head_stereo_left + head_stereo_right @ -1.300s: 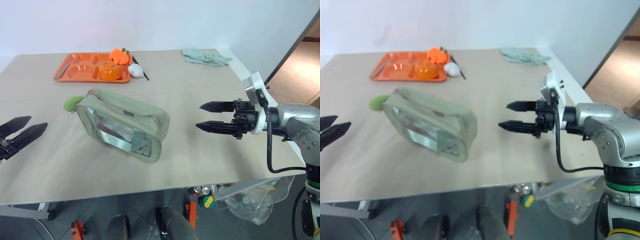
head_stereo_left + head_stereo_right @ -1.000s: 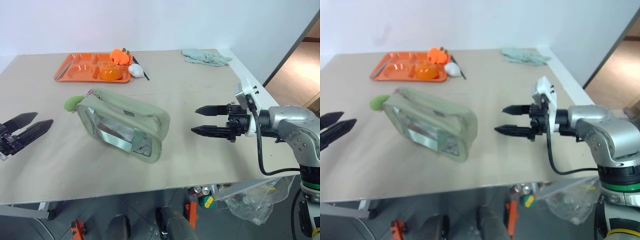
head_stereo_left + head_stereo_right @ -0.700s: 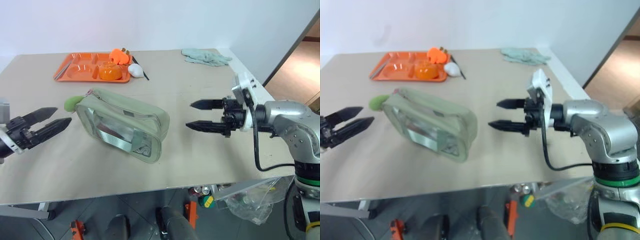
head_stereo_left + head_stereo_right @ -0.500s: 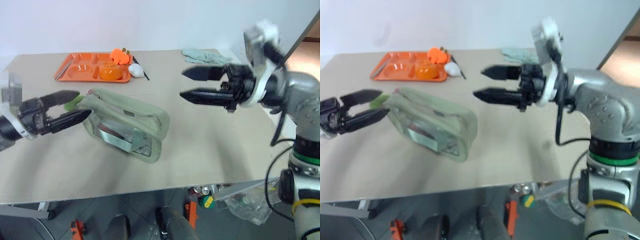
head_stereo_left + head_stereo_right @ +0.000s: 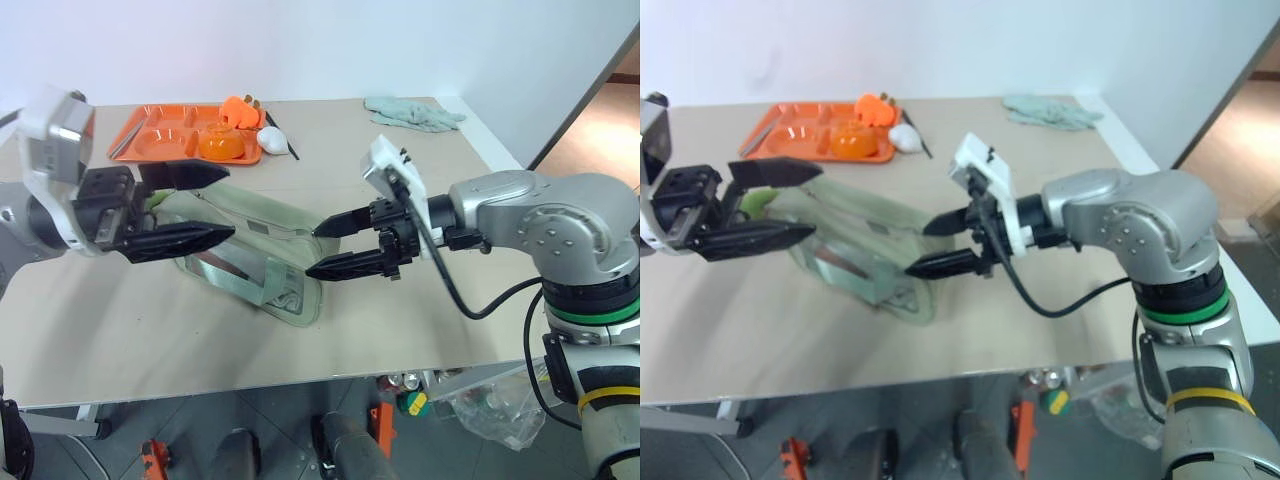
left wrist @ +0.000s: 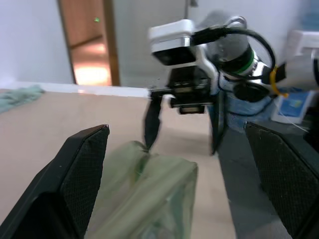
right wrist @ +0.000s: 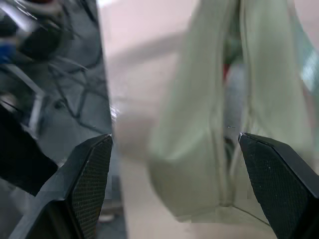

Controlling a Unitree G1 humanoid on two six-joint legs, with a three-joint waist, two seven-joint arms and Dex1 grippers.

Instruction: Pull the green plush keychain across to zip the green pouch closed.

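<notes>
The left gripper (image 5: 195, 205) and right gripper (image 5: 327, 248), fingers spread, flank the green pouch (image 5: 262, 236) lying mid-table, its green plush keychain (image 5: 758, 200) at the left end; no writing legible.

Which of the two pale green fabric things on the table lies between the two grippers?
The pale sage-green rectangular fabric pouch with clear plastic windows lies between the left gripper and right gripper. The pale green-grey cloth glove lies far off, near the table's back edge.

The green pouch (image 6: 149, 194) lies between the spread left end effector (image 6: 184, 179) fingers.
</notes>
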